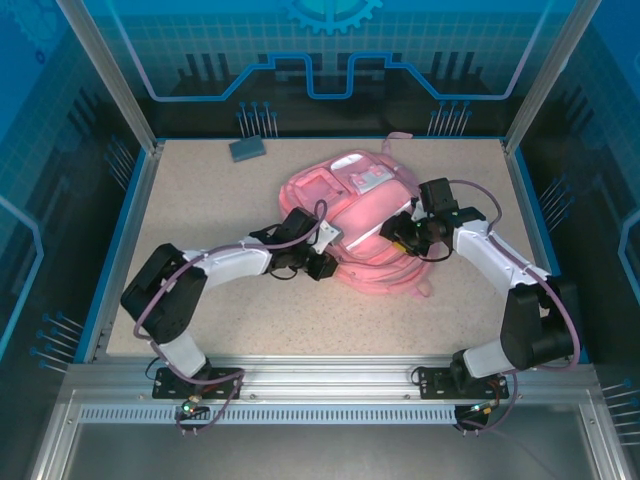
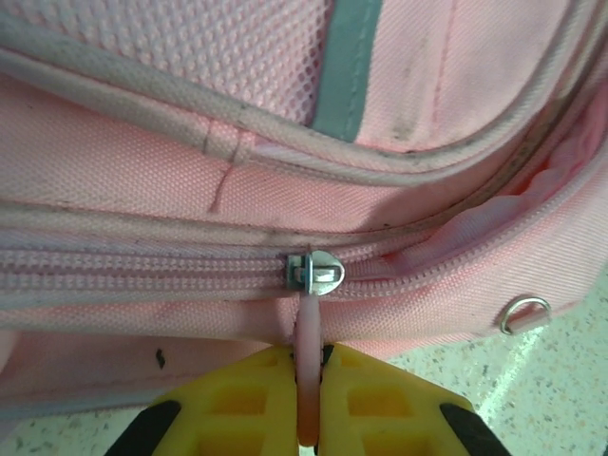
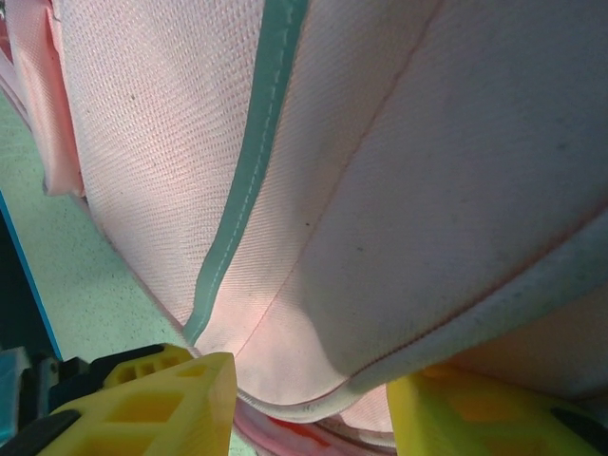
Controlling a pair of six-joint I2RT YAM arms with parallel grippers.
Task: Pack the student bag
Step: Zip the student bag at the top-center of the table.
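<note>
Left hand (image 2: 310,399): clenched on the pink zip pull (image 2: 309,328), with the metal slider (image 2: 318,273) just beyond its fingertips on the student bag (image 2: 408,180), which lies on the tabletop (image 2: 541,389). I judge I should draw the pull straight along the teeth, never away from them. Right hand (image 3: 309,404): jaws half apart astride a fold of the bag, pinching or not I cannot tell; best used as a brace.

Small grey-blue flat block (image 1: 247,148) at far left of my speckled beige bench (image 1: 200,230), near the far edge, lying flat. Blue rim (image 1: 127,240) borders the bench.
</note>
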